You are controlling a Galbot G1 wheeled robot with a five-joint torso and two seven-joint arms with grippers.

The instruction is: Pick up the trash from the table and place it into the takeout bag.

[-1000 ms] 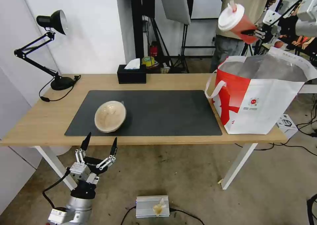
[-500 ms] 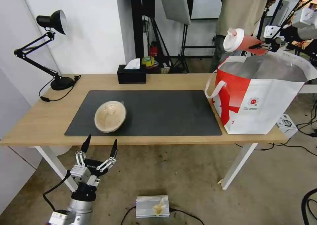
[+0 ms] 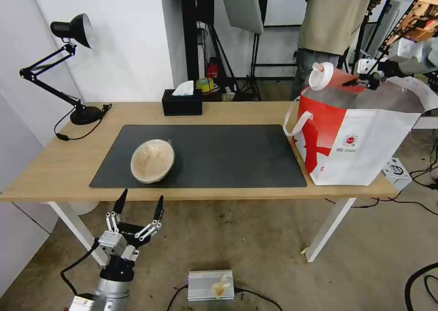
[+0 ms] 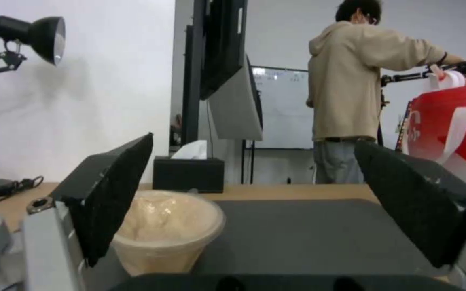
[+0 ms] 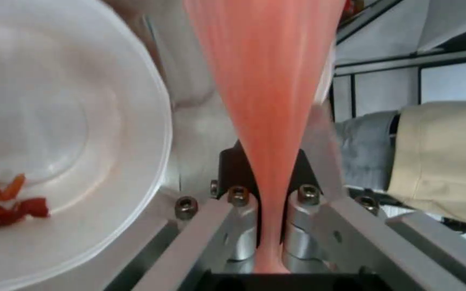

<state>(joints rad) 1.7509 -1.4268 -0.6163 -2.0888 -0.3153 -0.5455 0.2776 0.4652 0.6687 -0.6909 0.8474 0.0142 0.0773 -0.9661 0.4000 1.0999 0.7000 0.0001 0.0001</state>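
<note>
The tan shallow paper bowl (image 3: 152,160) sat on the dark grey mat near the desk's (image 3: 59,165) front-left edge, its inside smeared pale. Below that edge the left pincer (image 3: 138,207) hung with fingers apart. At the desk's right end, the right pincer (image 3: 363,79) was clamped on the red plastic drink cup (image 3: 335,77), tipped with its white lid sideways over the white-and-red foil-lined takeout bag (image 3: 360,137). Best to lower it well inside, beside the white round bowl (image 5: 55,141), before letting go.
</note>
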